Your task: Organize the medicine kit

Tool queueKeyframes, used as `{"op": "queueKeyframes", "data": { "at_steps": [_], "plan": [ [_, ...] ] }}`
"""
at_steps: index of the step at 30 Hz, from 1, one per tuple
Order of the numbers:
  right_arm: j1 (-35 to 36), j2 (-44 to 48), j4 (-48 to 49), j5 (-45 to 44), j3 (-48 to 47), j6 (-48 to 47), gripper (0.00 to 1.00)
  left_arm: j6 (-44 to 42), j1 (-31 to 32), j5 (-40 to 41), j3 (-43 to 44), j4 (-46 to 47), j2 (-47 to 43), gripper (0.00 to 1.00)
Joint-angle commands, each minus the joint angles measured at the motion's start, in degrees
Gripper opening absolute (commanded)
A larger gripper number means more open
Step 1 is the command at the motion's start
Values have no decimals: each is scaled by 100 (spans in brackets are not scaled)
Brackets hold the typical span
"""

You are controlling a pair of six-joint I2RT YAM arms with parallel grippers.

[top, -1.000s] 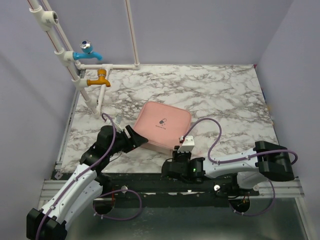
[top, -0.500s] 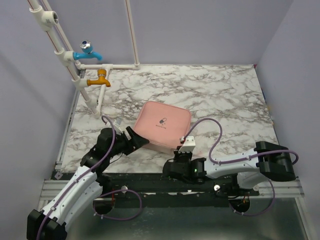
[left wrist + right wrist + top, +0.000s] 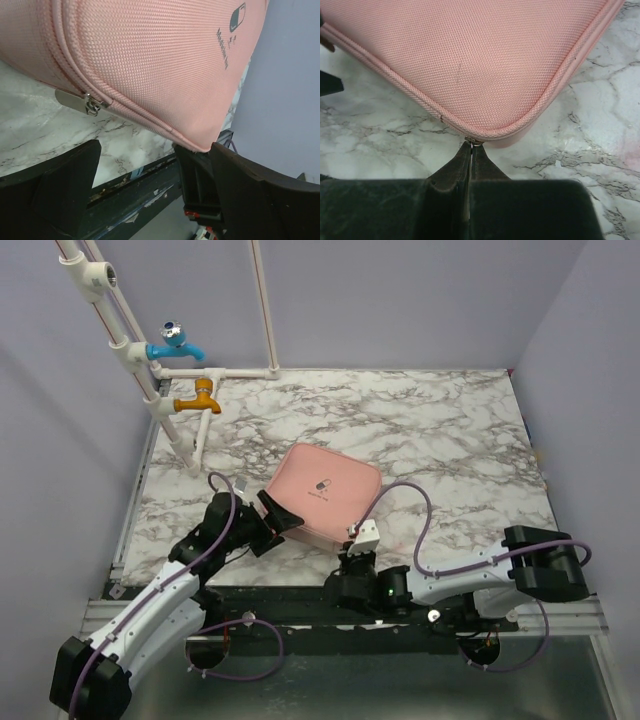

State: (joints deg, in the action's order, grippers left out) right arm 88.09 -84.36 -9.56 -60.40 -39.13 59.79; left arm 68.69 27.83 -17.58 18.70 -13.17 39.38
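Kit count: one medicine kit point(image 3: 325, 490), pink, closed, pill logo up
Kit place: flat on the marble table point(image 3: 450, 430), near its front edge, between the two arms
Grippers: two
Left gripper point(image 3: 154, 150): jaws spread wide at the kit's left-near corner, clamping nothing; a silver zip pull point(image 3: 82, 101) hangs just beside it
Right gripper point(image 3: 470, 147): jaws pinched fully together, tips touching the seam at the kit's near corner; whether they clamp the small metal bit there I cannot tell
Taps: two, one blue tap point(image 3: 175, 343), one orange tap point(image 3: 200, 397), back left
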Motion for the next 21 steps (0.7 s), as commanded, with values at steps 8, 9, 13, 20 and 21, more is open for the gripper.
{"op": "queueKeyframes", "data": {
  "at_steps": [8,9,13,20,21],
  "plan": [
    [708,-250,909,-298,-130,-598,1,310,27,326,296,-194,322,99],
    [754,-287,906,-301,-170,-585,1,341,30,344,272,-203,357,98],
    [850,-444,904,-273,-302,-603,1,326,35,369,222,-135,440,99],
    [899,-466,1114,-257,-224,-487,1,198,29,244,169,173,477,74],
    [899,-458,1131,-252,-198,-483,1,198,28,247,160,195,508,63]
  ]
}}
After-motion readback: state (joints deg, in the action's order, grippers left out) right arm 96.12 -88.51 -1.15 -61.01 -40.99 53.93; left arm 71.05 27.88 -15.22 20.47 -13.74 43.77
